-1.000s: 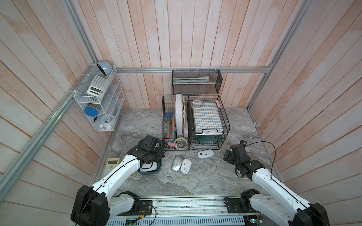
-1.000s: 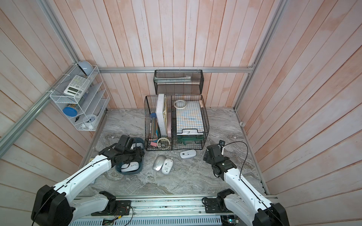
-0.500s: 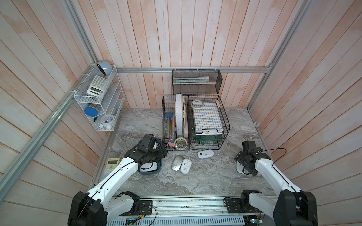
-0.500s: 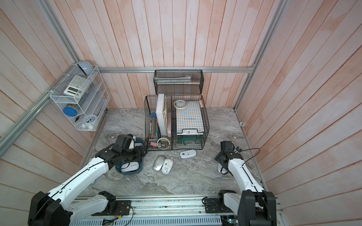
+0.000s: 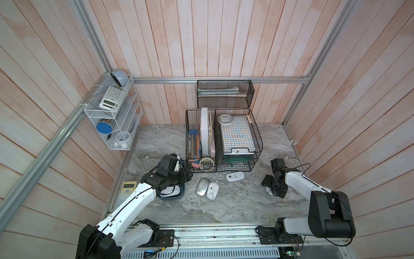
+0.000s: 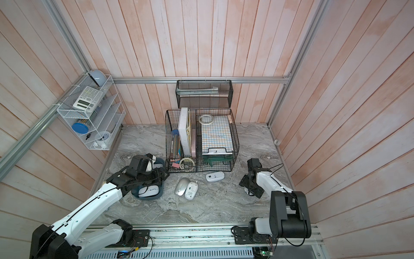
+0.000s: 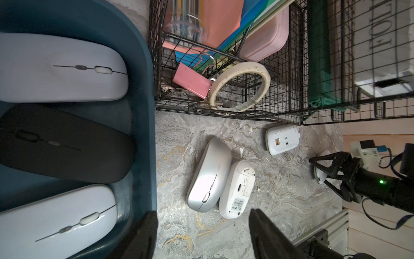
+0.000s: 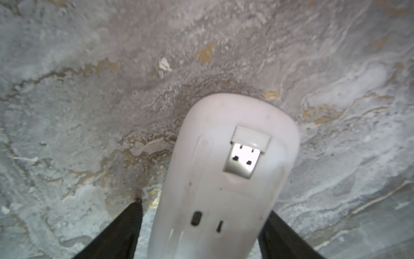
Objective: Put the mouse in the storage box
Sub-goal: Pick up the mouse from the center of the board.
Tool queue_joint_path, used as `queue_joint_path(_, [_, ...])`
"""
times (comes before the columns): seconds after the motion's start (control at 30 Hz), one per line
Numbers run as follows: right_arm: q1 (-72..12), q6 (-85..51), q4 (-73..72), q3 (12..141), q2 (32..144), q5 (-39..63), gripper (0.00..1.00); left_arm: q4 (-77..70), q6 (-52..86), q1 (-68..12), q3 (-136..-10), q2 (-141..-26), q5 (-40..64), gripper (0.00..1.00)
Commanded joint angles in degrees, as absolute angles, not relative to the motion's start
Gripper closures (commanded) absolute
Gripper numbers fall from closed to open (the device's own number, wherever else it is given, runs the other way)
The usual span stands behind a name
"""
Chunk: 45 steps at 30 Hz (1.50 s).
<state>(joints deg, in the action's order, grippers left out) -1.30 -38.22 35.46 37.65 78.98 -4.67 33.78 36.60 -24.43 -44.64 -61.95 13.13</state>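
Nearest to us, on the right side of the bench (image 5: pixel 224 208), the right tool (image 8: pixel 201 208) points down at a white mouse (image 8: pixel 235 157) that lies belly up. Its two fingers stand one on each side of this mouse, but we cannot tell if they pinch it. On the left side, the left tool (image 7: pixel 202 218) hangs with its fingers spread apart and nothing between them. One finger is over the rim of the storage box (image 7: pixel 143 112) and the other is over bare bench. The dark blue storage box sits on the bench under the left arm. In it lie two pale mice (image 7: pixel 56 67) with a black mouse (image 7: pixel 62 143) between them. Just beside the box, in the middle of the bench, a silver mouse (image 5: pixel 202 189) touches a second white mouse (image 5: pixel 212 190) that lies belly up. A bit farther back, a third white mouse (image 5: pixel 234 176) lies belly up near the black wire baskets (image 5: pixel 188 134). Past these, a white wire rack (image 5: pixel 89 111) hangs on the left wall.
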Motion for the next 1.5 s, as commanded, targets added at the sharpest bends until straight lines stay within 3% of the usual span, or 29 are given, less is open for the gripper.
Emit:
queue_joint_path(0.0, [-2.06, -37.94, 34.94, 35.85, 80.51, 1.18, 0.31, 33.32, 36.01, -24.35, -43.89, -61.66, 14.11, 0.30])
queue_joint_path(0.07, [-2.05, -38.25, 33.56, 35.18, 80.50, 2.28, 0.40, 33.54, 36.17, -24.35, -44.08, -61.61, 14.30, 0.30])
queue_joint_path(0.33, [-6.19, -34.82, 34.63, 36.53, 75.35, 3.13, 0.46, 34.29, 37.95, -24.33, -45.00, -60.93, 15.84, 0.30])
queue_joint_path(0.53, [-24.21, -28.31, 29.18, 36.80, 59.09, -0.93, 0.49, 29.30, 41.09, -24.32, -45.52, -60.00, 26.67, 0.30])
queue_joint_path(0.7, [-39.85, -16.05, 18.92, 33.52, 49.94, 5.02, 0.51, 24.49, 43.55, -24.35, -46.15, -59.39, 35.86, 0.30])
queue_joint_path(0.83, [-51.47, -5.87, 10.91, 29.50, 47.53, 6.87, 0.47, 19.39, 46.80, -25.89, -45.95, -59.62, 42.78, 0.30])
queue_joint_path(1.0, [-61.26, 2.36, 4.81, 28.03, 50.17, 4.79, 0.43, 17.16, 48.05, -33.73, -46.19, -60.23, 41.12, 0.30])
queue_joint_path(1.33, [-63.67, 5.80, 4.22, 29.72, 51.99, 7.81, 0.42, 16.03, 48.20, -46.01, -45.46, -67.46, 35.53, 0.35])
queue_joint_path(1.47, [-63.84, 5.72, 5.07, 29.79, 51.76, 7.10, 0.42, 16.97, 47.73, -48.44, -46.04, -70.39, 33.85, 0.42])
